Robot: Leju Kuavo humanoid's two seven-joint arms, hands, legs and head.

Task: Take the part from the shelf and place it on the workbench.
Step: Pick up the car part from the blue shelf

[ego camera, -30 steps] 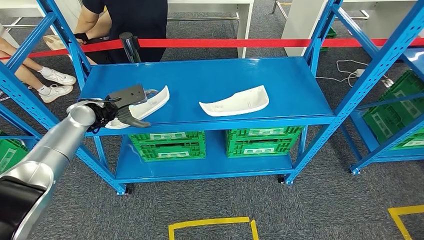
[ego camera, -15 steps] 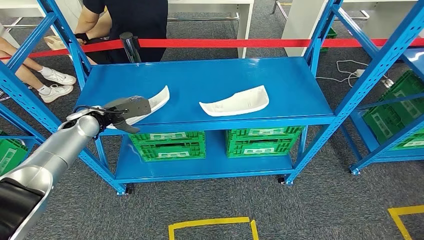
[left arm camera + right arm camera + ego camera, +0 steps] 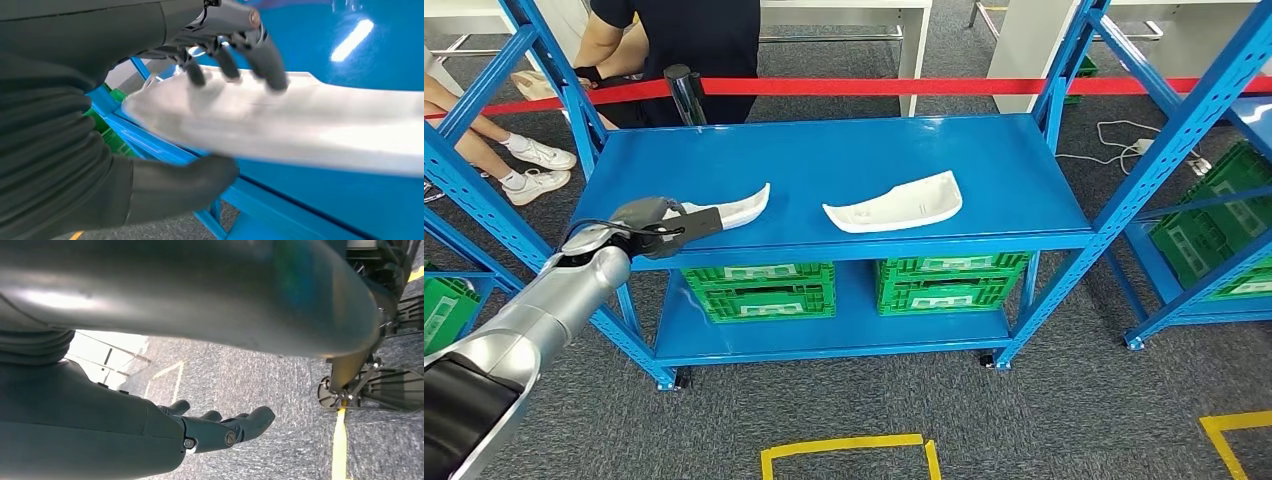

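Two white curved plastic parts are on the blue shelf's top board (image 3: pixel 844 150). My left hand (image 3: pixel 656 221) grips the left part (image 3: pixel 736 206) by its near end at the shelf's front left edge. The part's far tip points toward the shelf's middle. In the left wrist view the fingers (image 3: pixel 230 55) lie over the blurred part (image 3: pixel 310 125) and the thumb (image 3: pixel 185 180) presses from beneath. The second part (image 3: pixel 894 205) lies free at the middle of the shelf. My right hand (image 3: pixel 215 432) hangs over the carpet, holding nothing, its fingers loosely extended.
Green crates (image 3: pixel 759 288) stand on the lower shelf board. A red barrier tape (image 3: pixel 874 86) runs behind the shelf, with people (image 3: pixel 674 40) beyond it. Another blue rack with green crates (image 3: pixel 1214 225) stands to the right. Yellow floor markings (image 3: pixel 844 445) lie in front.
My left hand has turned and drawn back toward the shelf's front left corner, closing on the left part. The part has rotated and its near end now sits in the hand.
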